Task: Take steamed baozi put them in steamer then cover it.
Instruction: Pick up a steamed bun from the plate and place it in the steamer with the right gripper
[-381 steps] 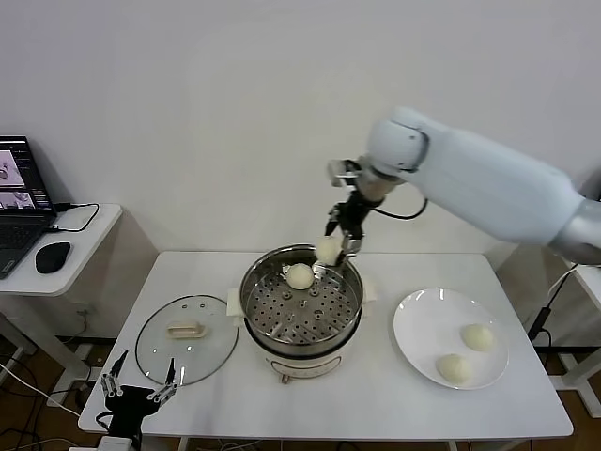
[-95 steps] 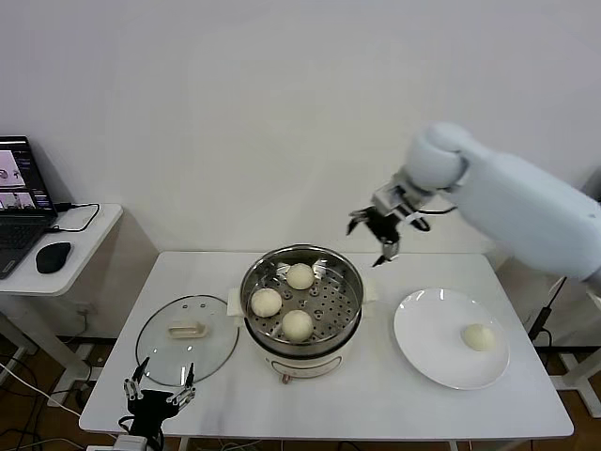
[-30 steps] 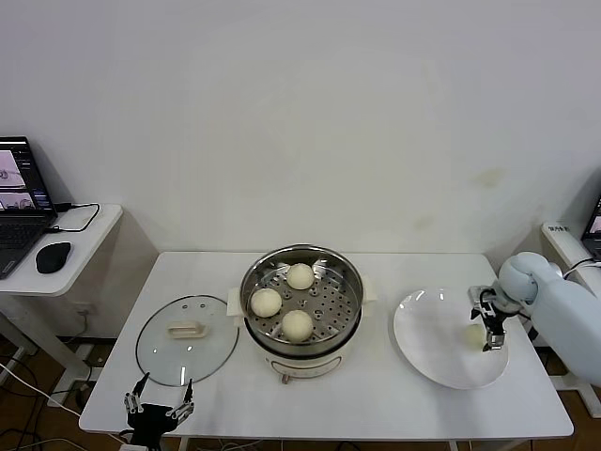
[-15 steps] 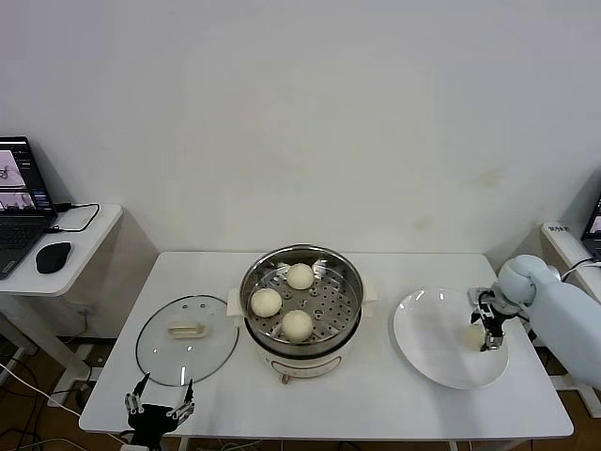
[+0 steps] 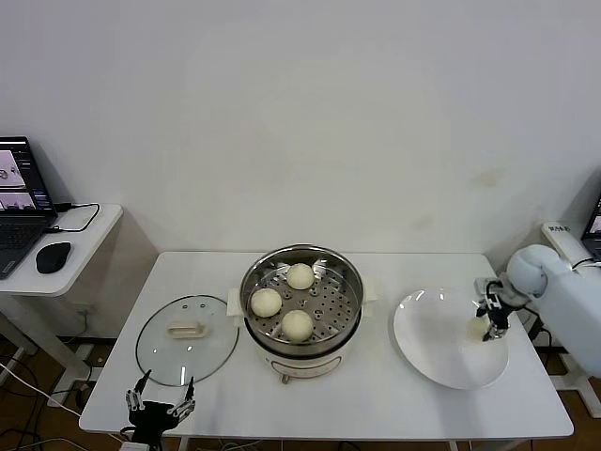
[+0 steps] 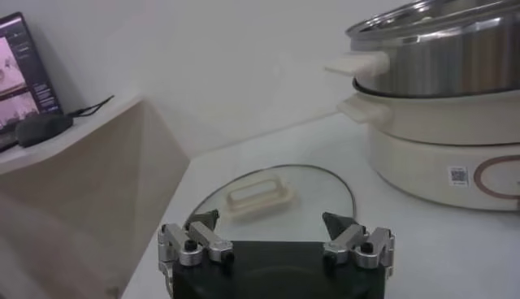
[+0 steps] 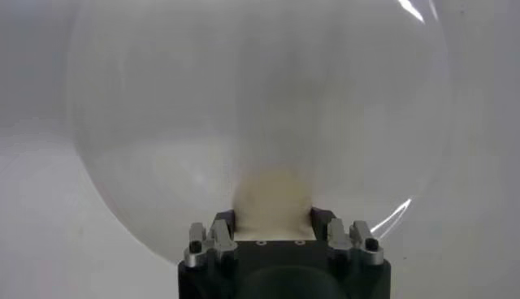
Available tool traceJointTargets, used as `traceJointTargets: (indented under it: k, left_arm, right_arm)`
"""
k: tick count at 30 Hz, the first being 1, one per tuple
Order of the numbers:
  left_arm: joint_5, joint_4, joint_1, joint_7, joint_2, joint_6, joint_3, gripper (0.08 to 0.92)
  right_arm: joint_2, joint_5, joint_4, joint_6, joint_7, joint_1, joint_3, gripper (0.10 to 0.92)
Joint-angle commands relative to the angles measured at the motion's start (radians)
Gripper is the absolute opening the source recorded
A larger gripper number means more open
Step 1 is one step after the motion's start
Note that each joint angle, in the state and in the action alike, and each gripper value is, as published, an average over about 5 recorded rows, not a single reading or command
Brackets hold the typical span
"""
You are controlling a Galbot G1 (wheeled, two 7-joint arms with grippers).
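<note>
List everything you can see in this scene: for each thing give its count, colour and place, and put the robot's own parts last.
steamed baozi: four, cream-white; three in the steamer, one on the plate in the right pincer.
steamer: one, shiny steel on a white base, table centre.
glass lid: one, clear with cream handle, flat on the table left of the steamer.
plate: one, white, right of the steamer.
table: one, white.
laptop: one, dark, side desk at far left.
mouse: one, black, beside the laptop.
left pincer: open, at the table's near left edge.
right pincer: shut on the last baozi, over the plate.
</note>
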Motion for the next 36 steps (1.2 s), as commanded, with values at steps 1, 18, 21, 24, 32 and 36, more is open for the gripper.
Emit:
traceJointTargets:
  k: [1, 18, 21, 24, 32, 36]
  left_arm:
    - [0.017, -0.020, -0.003, -0.004, 0.000, 0.006, -0.004, 0.823]
    - [0.030, -0.083, -0.001, -0.010, 0.003, 0.016, -0.011, 0.823]
    - [0.032, -0.098, -0.002, -0.006, 0.007, 0.017, -0.020, 0.823]
    - [0.030, -0.100, -0.005, -0.005, 0.012, 0.018, -0.024, 0.823]
    - [0.026, -0.102, -0.013, -0.008, 0.006, 0.018, -0.024, 0.823]
    - [0.021, -0.101, -0.020, -0.008, 0.004, 0.019, -0.026, 0.823]
  right_arm:
    - [-0.070, 0.243, 0.110, -0.082, -0.046, 0.270, -0.199, 0.577]
    - [0.150, 0.632, 0.195, -0.263, -0.101, 0.842, -0.652, 0.577]
    - [0.203, 0.675, 0.200, -0.287, -0.101, 0.897, -0.710, 0.577]
    - [0.257, 0.708, 0.188, -0.304, -0.100, 0.927, -0.749, 0.577]
    - [0.405, 0.773, 0.152, -0.359, -0.090, 0.921, -0.794, 0.577]
    - [0.462, 0.801, 0.135, -0.382, -0.083, 0.906, -0.814, 0.577]
